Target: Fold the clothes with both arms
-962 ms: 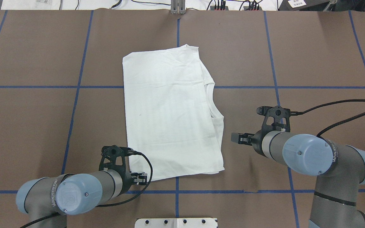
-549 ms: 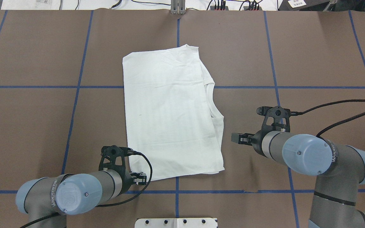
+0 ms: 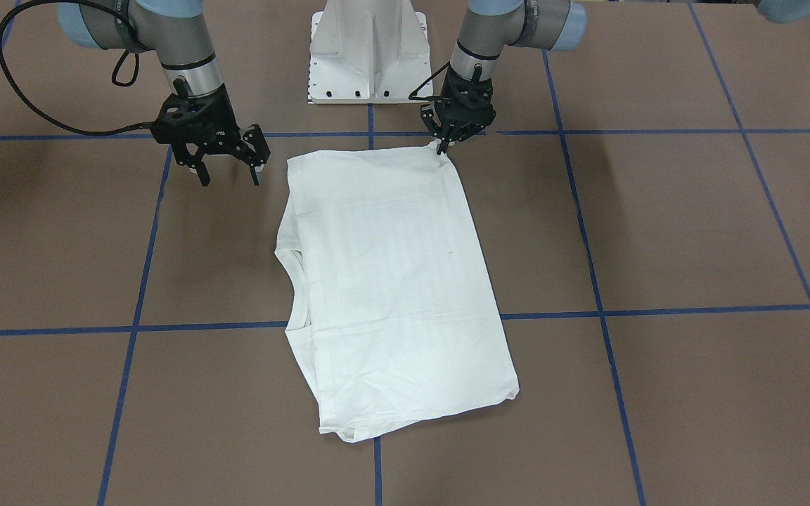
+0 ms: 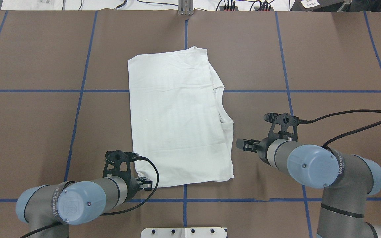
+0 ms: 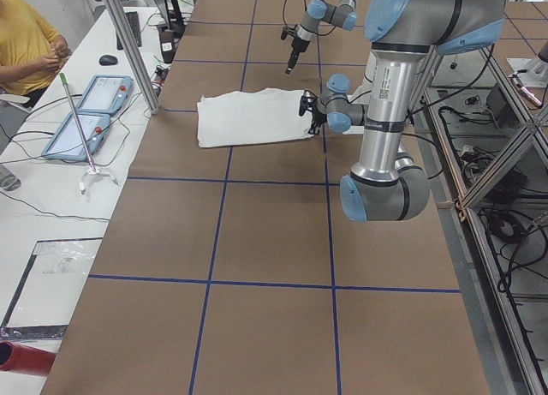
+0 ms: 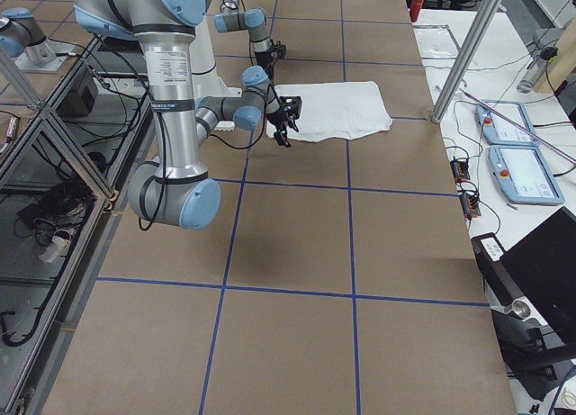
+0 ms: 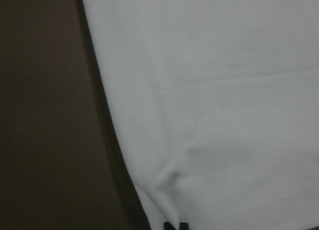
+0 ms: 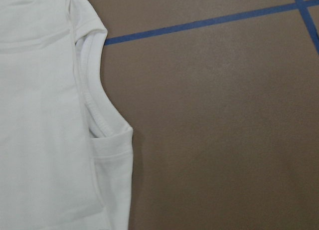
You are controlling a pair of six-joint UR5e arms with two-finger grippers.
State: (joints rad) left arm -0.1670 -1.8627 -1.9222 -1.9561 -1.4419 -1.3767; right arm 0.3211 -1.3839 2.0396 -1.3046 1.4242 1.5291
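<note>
comparing the overhead view with half a second earlier: the left gripper (image 4: 143,183) has edged in at the near left corner of the shirt (image 4: 177,115). its fingers now sit pinched together on that corner, where the cloth shows a small pucker. the shirt lies flat on the brown table (image 4: 38,132), folded to a narrow panel, collar (image 8: 88,98) towards the robot's right, otherwise unmoved. the right gripper (image 4: 243,144) has slid closer to the shirt's right edge but stays just clear of the cloth, fingers spread apart and empty. judged stage: one corner secured, the other not yet, so the next fold awaits the right grasp.
</note>
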